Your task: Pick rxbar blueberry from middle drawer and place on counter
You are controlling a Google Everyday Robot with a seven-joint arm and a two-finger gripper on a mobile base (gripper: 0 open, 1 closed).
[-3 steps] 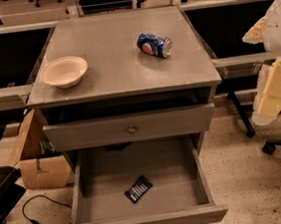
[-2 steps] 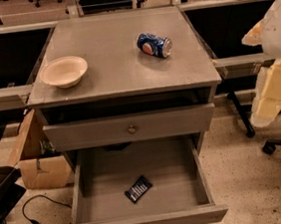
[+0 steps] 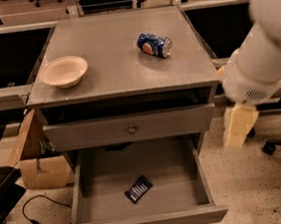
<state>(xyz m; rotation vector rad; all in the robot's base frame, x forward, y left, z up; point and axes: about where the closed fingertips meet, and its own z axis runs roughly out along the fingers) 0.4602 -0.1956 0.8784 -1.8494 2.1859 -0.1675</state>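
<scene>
Because the drawer (image 3: 102, 180) stands pulled out, the bar (image 3: 138, 189) lies exposed, flat on its floor near the front. The claw (image 3: 239, 126) hangs right of the cabinet (image 3: 132, 129), well apart from the bar; it is fully open. Bowl (image 3: 64, 71) and can (image 3: 154, 45) leave tabletop (image 3: 116, 74) room between them.

rxbar blueberry (image 3: 138, 189): small flat dark bar with pale stripes of lettering; laid flat and turned diagonally.
Bar position: found on the drawer floor, about mid-width, nearer the front wall; touched by nothing but the floor.
middle drawer (image 3: 97, 173): wide, shallow, plain grey inside; pulled well out; small round knob seen on its front.
desk (image 3: 111, 72): flat grey cabinet top, slightly scuffed, above the drawer.
hand (image 3: 239, 123): held outside the cabinet's right side, well apart from the bar.
</scene>
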